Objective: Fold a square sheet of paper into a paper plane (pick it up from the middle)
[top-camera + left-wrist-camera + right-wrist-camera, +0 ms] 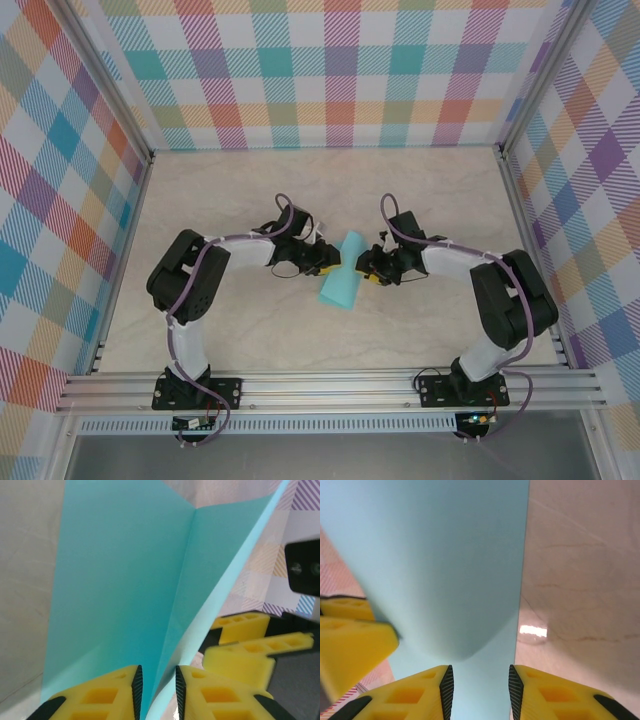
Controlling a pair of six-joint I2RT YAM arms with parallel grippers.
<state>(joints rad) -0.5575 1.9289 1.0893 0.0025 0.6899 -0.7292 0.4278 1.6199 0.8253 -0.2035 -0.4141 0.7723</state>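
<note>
Two robot arms are standing here, the left arm (190, 285) and the right arm (510, 300). Each is carrying one gripper, so two are showing: the left gripper (328, 263) and the right gripper (366, 268). Each gripper is showing two yellow fingers (100, 700). One square sheet of paper (340, 285) and one table (300, 190) are showing.

Light: bright, even, from overhead.
Shadows: soft, faint on the paper (435, 580).
Glare: small white patch on the table (580, 555), right wrist view.
Focus: wrist views blur up close.
</note>
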